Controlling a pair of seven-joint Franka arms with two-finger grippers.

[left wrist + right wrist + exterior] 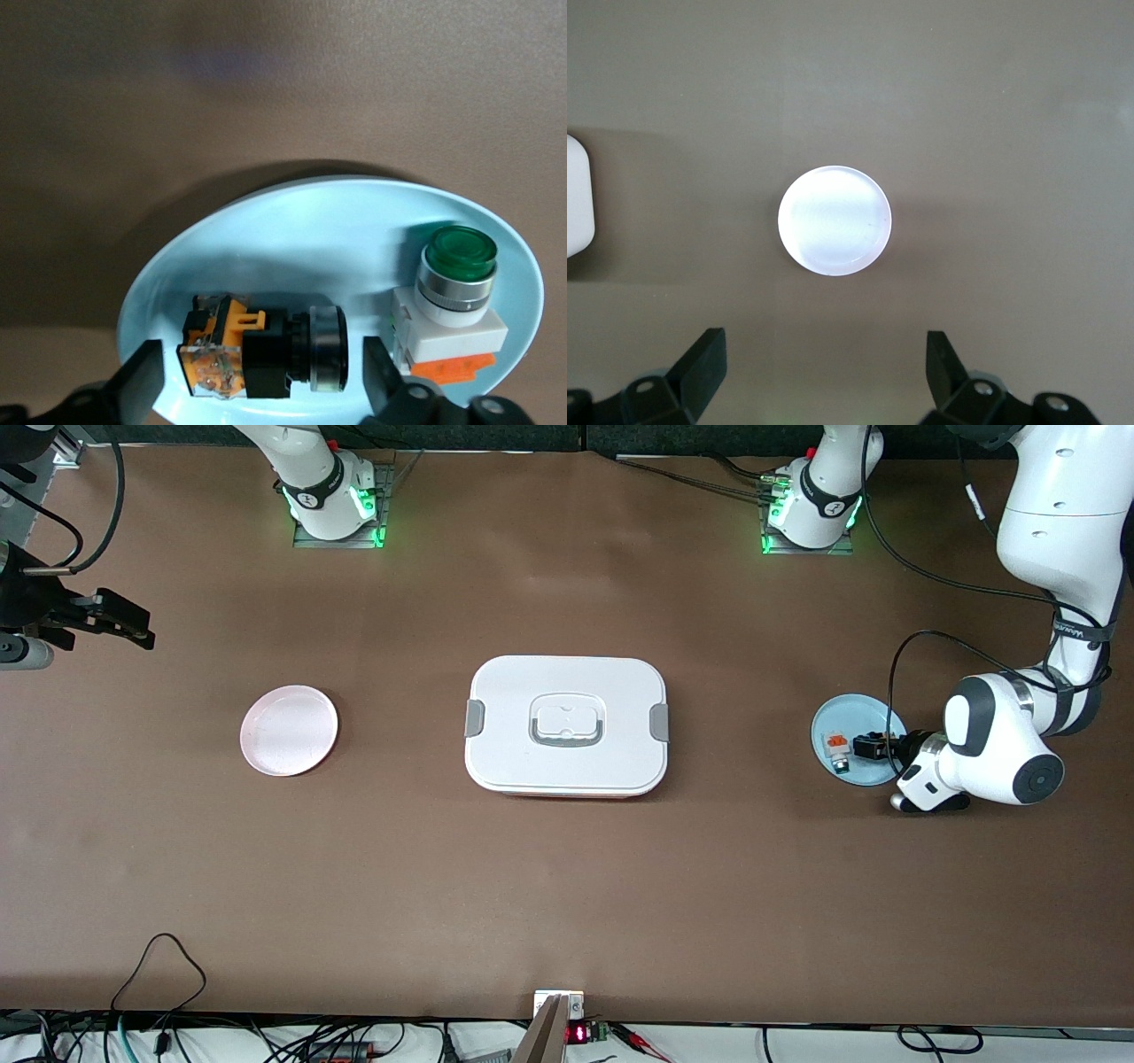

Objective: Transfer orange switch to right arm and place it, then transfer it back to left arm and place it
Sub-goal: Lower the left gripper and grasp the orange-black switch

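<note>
The orange switch [257,350] lies on its side in a small blue plate [310,239] at the left arm's end of the table. It has a black body, a tan-orange rear part and a metal ring. It is mostly hidden in the front view by my left gripper. My left gripper [261,382] is open and low over the plate [842,717]. One finger stands at each end of the switch with a gap on both sides. My right gripper [120,622] is open and empty, up in the air at the right arm's end, and it waits. The white box [567,724] stands mid-table.
A white block with orange tabs and a green button [452,297] lies in the blue plate beside the switch, and it also shows in the front view [835,748]. A pink plate [289,730] sits between the box and the right arm's end, and the right wrist view shows it [834,220].
</note>
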